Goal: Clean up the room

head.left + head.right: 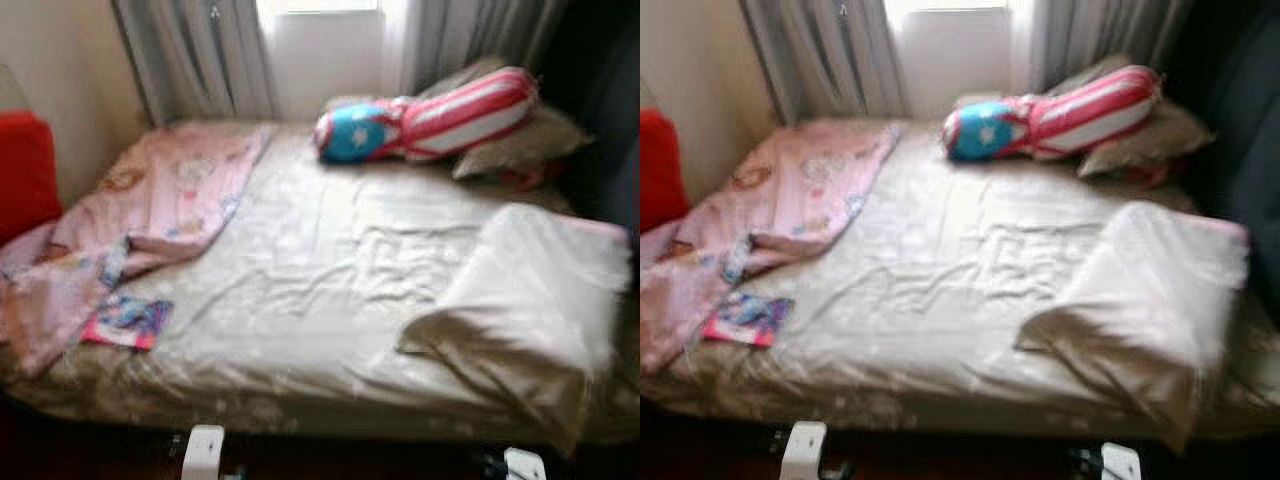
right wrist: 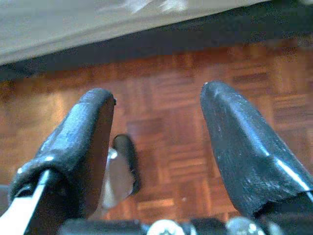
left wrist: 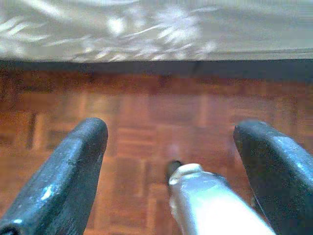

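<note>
Both arms hang low at the long side of the bed (image 1: 300,400), below the mattress edge. The left gripper (image 3: 171,161) points down at the parquet floor (image 3: 146,112), its two black fingers (image 3: 63,181) set well apart with nothing between them. The right gripper (image 2: 156,147) takes the same pose over the same floor, fingers (image 2: 244,152) spread and empty. In both wrist views the patterned side of the bed runs across the far edge, with a dark gap beneath it where it meets the floor.

In the head views the bed extends away toward grey curtains (image 1: 200,60) and a bright window (image 1: 320,40). A cream sheet (image 1: 330,260), creased at its centre, covers the mattress. A pink blanket (image 1: 160,200) lies crumpled along the robot's left side and spills over the left edge. Just beside its lower fold, near the left front corner, lies a small colourful book (image 1: 125,322), flat on the sheet. A cream quilt (image 1: 530,290) is folded back over the right front corner and hangs past the front edge. At the far side, a red, white and blue bolster cushion (image 1: 430,120) lies on beige pillows (image 1: 520,140). A red object (image 1: 25,170) stands against the wall on the left. The middle of the sheet is bare between blanket and quilt. The views are blurred.
</note>
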`<state>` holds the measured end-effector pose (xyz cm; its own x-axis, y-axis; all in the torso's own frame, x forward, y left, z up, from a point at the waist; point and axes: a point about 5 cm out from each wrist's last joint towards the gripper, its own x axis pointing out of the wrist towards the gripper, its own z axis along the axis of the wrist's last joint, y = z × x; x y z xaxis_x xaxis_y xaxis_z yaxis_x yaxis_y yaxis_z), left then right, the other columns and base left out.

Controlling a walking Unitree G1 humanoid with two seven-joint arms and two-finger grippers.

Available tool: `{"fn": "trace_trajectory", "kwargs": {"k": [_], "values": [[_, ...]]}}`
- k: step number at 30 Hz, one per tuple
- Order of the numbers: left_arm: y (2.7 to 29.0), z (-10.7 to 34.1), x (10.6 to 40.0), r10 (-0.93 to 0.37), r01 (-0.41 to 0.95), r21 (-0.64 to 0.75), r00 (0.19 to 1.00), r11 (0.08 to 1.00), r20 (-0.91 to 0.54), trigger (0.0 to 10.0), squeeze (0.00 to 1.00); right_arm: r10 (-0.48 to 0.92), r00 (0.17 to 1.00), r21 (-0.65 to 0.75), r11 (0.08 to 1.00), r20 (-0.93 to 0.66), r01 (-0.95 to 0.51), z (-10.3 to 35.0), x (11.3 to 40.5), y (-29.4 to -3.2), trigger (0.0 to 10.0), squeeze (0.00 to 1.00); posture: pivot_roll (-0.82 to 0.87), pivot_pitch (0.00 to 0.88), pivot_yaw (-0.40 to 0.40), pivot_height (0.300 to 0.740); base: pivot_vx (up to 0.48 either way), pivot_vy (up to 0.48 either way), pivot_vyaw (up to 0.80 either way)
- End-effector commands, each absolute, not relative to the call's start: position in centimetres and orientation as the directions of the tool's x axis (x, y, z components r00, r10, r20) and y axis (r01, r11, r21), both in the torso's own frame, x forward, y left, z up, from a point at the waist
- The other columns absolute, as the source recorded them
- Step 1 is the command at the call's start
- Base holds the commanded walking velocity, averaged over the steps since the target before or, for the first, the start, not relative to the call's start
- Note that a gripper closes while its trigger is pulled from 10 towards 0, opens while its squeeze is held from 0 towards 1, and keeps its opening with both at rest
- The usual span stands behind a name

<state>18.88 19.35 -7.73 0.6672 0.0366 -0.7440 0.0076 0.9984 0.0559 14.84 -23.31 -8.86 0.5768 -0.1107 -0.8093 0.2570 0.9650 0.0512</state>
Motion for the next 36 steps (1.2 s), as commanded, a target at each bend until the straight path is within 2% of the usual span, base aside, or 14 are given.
{"fn": "trace_trajectory", "kwargs": {"k": [1,13,21,36], "values": [[20.17,-7.78,18.57,0.056,0.007,0.08,0.658,0.997,-0.751,10.0,0.0,-0.1,0.565,0.06,0.964,-0.819,0.257,-9.13,14.48,-22.81,10.0,0.0,-0.06,0.0,-0.016,0.74,0.0,-0.277,-0.51],[20.18,-7.76,18.6,0.055,0.008,0.08,0.658,0.997,-0.751,10.0,0.0,-0.101,0.561,0.055,0.965,-0.822,0.255,-9.14,14.49,-22.82,10.0,0.0,-0.06,0.0,-0.018,0.74,0.0,-0.281,0.0],[20.17,-7.75,18.63,0.056,0.006,0.08,0.658,0.997,-0.751,10.0,0.0,-0.101,0.571,0.061,0.964,-0.814,0.258,-9.07,14.59,-22.82,10.0,0.0,-0.06,0.0,-0.019,0.74,0.0,-0.275,-0.38],[20.11,-7.76,18.66,0.056,0.003,0.077,0.657,0.997,-0.752,10.0,0.0,-0.101,0.571,0.059,0.965,-0.814,0.255,-9.04,14.63,-22.89,10.0,0.0,-0.06,0.0,-0.021,0.74,0.0,0.0,0.0]]}}
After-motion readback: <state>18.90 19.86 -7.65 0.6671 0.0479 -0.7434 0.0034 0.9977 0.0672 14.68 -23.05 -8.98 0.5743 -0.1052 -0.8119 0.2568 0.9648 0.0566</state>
